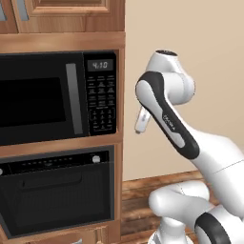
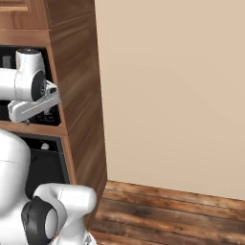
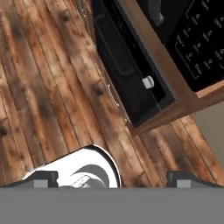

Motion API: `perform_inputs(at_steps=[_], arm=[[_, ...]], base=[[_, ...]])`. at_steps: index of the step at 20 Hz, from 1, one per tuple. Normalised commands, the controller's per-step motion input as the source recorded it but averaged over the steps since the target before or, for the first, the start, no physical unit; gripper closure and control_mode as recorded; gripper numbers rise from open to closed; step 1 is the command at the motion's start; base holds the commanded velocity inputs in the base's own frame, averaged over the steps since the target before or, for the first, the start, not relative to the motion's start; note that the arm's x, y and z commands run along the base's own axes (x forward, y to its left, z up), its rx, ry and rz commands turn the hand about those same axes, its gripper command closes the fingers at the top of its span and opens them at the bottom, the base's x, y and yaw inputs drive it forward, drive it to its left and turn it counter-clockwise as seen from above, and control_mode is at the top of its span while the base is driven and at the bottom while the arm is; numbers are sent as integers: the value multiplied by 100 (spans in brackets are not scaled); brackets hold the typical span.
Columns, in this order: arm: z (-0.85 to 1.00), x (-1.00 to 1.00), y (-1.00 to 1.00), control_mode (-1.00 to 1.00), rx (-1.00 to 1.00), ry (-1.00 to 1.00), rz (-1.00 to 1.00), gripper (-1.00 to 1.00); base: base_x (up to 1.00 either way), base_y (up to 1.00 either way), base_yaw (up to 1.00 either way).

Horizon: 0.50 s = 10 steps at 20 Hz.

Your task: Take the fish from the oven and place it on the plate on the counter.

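While oven (image 1: 57, 195) door shut, microwave (image 1: 57, 95) above; claw (image 3: 111, 179) seemingly open.

The oven (image 1: 57, 193) was cut off by the left edge of the left base view, and its dark glass door let nothing inside be made out. In the right base view the robot's arm and the cabinet side (image 2: 79, 110) hid all but a narrow strip of the oven front. The microwave (image 1: 57, 97) ran off the left edge, and its keypad labels were too small to read. In the hand view the tool (image 3: 111, 179) showed just two dark fingertips (image 3: 41, 178) at the bottom, and they stood wide apart. The oven's control markings were too fine to read
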Motion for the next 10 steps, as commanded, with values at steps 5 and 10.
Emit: perform_inputs(at_steps=[5, 10], arm=[[-1, -37, 72, -100, -8, 0, 49, -100], [-13, -19, 85, -100, -6, 4, 27, -100]], base=[[0, 0, 0], [0, 0, 0]])
